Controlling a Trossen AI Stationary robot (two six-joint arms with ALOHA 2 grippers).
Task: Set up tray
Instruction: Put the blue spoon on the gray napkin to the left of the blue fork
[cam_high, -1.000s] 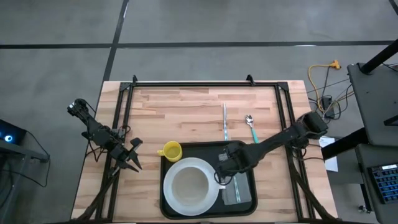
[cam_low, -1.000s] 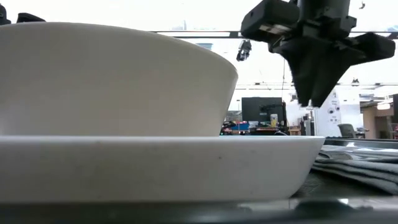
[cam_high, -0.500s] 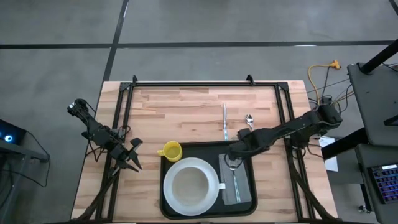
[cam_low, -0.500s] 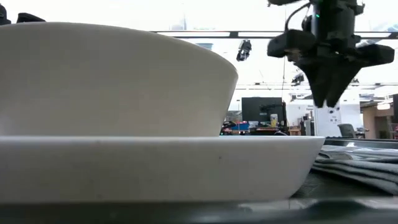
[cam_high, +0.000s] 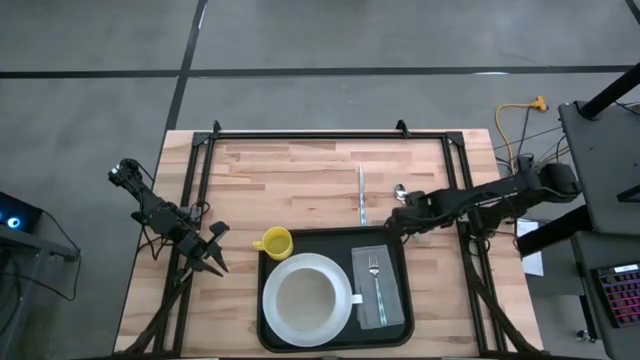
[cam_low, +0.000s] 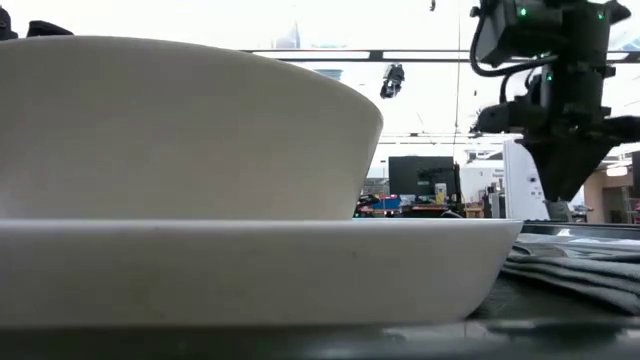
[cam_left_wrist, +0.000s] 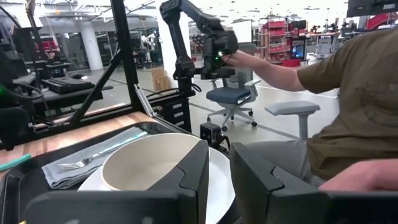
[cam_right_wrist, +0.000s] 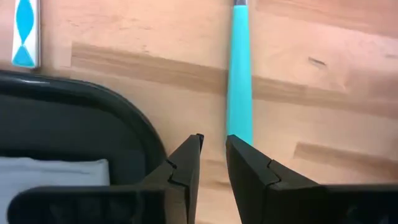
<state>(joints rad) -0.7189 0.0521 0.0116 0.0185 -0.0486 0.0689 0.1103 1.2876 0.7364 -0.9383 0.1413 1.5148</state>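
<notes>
The black tray (cam_high: 268, 330) lies at the table's near middle. It carries a white plate (cam_high: 283, 330) with a white bowl (cam_high: 303, 298) on it. Beside them lies a grey napkin (cam_high: 390, 305) with a fork (cam_high: 375, 280) on top. A teal-handled spoon (cam_right_wrist: 239, 74) lies on the wood just past the tray's far right corner (cam_right_wrist: 112, 106). My right gripper (cam_high: 397, 222) is slightly open and hangs over the near end of the spoon's handle, its fingertips (cam_right_wrist: 213, 158) beside the teal strip. My left gripper (cam_high: 210, 255) waits at the table's left edge, slightly open.
A yellow cup (cam_high: 272, 242) stands in the tray's far left corner. A knife (cam_high: 361, 195) lies left of the spoon; its blue-and-white handle (cam_right_wrist: 25, 31) points at the tray. Bare wood spreads across the far half. A person (cam_left_wrist: 348, 93) sits at the table's near side.
My right gripper has drawn back from over the napkin on the tray, moving toward the far right, off the tray's corner, until it stands over the spoon's handle. The fork now lies uncovered on the napkin.
</notes>
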